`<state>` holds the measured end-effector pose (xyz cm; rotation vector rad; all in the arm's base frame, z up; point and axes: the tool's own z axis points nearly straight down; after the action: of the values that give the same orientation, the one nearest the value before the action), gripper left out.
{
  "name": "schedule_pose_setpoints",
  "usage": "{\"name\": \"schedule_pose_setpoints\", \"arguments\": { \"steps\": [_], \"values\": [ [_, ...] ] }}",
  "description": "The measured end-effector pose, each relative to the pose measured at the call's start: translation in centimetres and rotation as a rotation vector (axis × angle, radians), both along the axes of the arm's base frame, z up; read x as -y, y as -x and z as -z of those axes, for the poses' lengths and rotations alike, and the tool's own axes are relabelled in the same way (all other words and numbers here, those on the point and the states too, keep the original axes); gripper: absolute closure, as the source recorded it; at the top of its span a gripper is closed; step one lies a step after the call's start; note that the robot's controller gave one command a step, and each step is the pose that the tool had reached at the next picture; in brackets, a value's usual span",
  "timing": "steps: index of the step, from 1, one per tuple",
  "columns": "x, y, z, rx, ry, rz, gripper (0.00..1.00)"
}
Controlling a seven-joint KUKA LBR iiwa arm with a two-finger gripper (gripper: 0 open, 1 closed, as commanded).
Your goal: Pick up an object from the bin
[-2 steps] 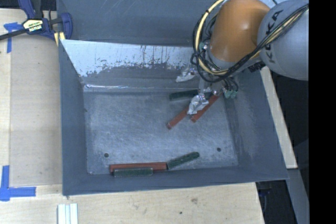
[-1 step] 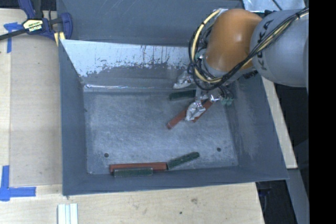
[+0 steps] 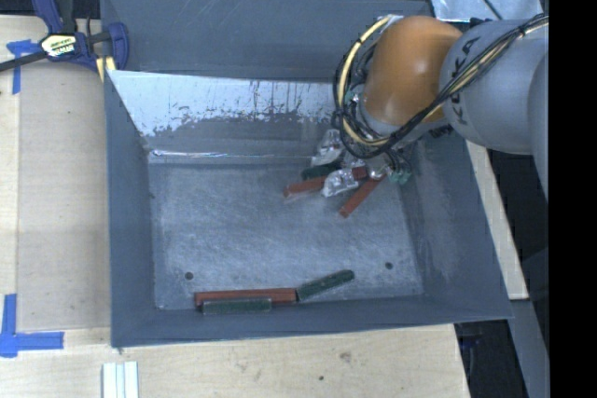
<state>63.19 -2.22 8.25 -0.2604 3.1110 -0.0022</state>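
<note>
My gripper [image 3: 338,174] hangs low over the back right part of the bin floor, under the arm's orange cover. Right beneath it lie two red-brown flat sticks. One stick [image 3: 302,189] points left from the gripper. The other stick [image 3: 360,197] slants down to the left. A short dark green piece [image 3: 320,171] lies just left of the gripper, partly hidden by it. Whether any of them is gripped is hidden from me.
Along the front wall lies a long red-brown and green bar [image 3: 244,299], with a dark green stick [image 3: 325,283] slanting up from its right end. The arm covers the bin's back right corner.
</note>
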Motion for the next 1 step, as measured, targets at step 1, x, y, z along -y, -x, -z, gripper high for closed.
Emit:
{"name": "schedule_pose_setpoints", "arguments": {
  "steps": [1],
  "values": [
    [0.0, 0.0, 0.0, 0.0, 0.0, 0.001, 1.0]
  ]
}}
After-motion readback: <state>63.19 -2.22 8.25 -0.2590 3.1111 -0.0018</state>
